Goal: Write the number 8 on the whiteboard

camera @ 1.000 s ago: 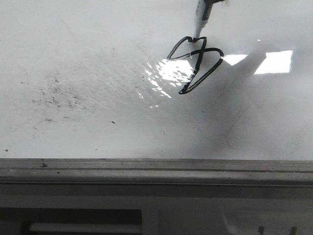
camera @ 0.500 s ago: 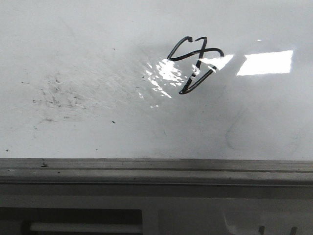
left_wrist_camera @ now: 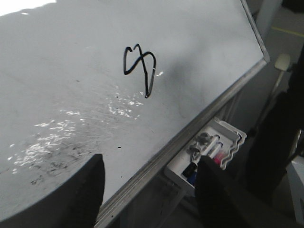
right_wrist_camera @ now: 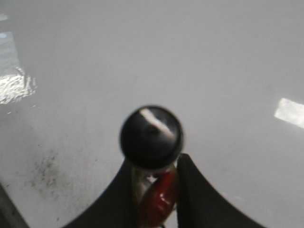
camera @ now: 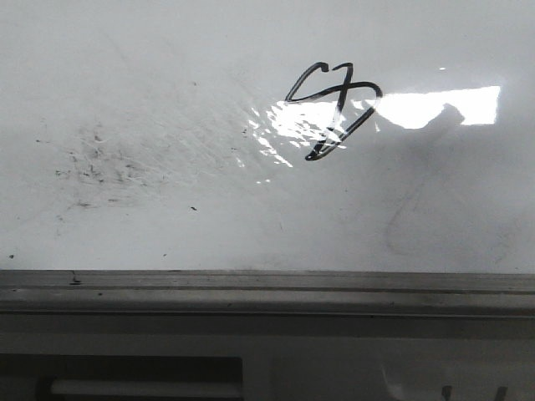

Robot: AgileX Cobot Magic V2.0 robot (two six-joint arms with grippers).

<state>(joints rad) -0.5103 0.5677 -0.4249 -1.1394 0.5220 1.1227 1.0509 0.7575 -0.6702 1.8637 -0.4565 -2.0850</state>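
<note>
The number 8 point(camera: 333, 110) stands drawn in thin black crossing loops, tilted, on the whiteboard point(camera: 167, 217), beside bright glare and well apart from a patch of dark specks point(camera: 96, 163). In its wrist view the right gripper point(right_wrist_camera: 154, 190) has its fingers point(right_wrist_camera: 192, 190) clamped on a marker point(right_wrist_camera: 151, 137), held clear of the board. The left gripper point(left_wrist_camera: 149, 187) stands with fingers point(left_wrist_camera: 78, 192) apart, holding nothing; the figure lies well beyond them. A white tray point(left_wrist_camera: 209, 152) of markers hangs just under the board's grey edge strip point(camera: 267, 288).
</note>
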